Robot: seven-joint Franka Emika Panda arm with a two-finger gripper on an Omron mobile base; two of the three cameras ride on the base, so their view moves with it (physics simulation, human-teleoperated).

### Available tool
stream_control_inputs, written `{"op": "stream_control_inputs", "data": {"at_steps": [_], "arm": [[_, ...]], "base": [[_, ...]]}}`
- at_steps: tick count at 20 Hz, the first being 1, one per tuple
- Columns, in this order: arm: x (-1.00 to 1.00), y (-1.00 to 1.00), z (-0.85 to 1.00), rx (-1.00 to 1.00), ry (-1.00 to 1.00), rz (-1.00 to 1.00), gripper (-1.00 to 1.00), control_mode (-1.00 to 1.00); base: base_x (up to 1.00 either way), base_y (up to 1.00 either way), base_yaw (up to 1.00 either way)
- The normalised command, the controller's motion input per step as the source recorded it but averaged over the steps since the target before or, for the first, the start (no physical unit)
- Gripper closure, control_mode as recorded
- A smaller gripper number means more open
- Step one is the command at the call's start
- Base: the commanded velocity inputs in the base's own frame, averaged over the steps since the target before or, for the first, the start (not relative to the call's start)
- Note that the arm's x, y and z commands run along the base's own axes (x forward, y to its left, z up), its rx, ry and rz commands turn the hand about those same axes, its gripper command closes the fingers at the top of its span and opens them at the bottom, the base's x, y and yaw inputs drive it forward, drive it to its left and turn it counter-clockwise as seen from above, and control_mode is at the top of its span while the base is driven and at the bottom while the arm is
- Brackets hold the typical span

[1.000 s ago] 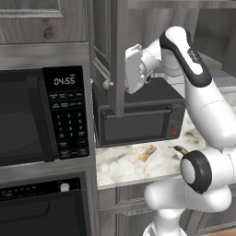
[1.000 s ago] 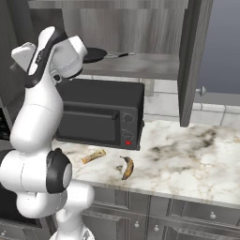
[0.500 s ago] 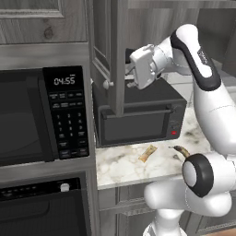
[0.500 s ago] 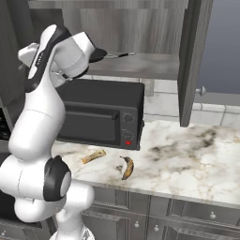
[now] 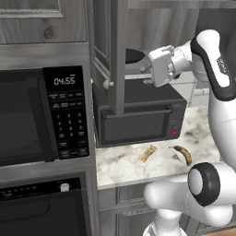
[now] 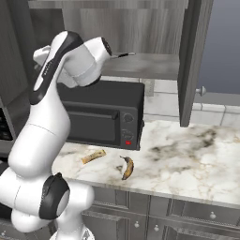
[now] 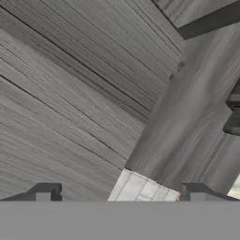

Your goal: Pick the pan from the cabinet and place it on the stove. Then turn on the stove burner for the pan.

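At upper centre of the left base view, the gripper [image 5: 144, 64], jaws wide and empty, reaches the pan [image 5: 133, 56] on the open cabinet [image 5: 110, 50] shelf. Grasping, stove placement and burner remain undone.

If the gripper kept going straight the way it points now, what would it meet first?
Probably the cabinet: grey wood-grain panels lie straight ahead of the open gripper in the hand view. Which inner panel, and how far off, is unclear.

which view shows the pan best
The left base view: the pan shows as a dark shape on the cabinet shelf, just ahead of the open gripper. The right base view gives just its thin handle. In the hand view I cannot make it out.
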Motion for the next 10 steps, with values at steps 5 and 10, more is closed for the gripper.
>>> {"op": "stream_control_inputs", "data": {"at_steps": [5, 10], "arm": [[0.27, -0.44, 0.02, 0.1, -0.02, -0.25, -1.0, -1.0], [0.4, -0.43, 0.03, 0.09, 0.0, -0.26, -1.0, -1.0]], "base": [[0.0, 0.0, 0.0], [0.0, 0.0, 0.0]]}}
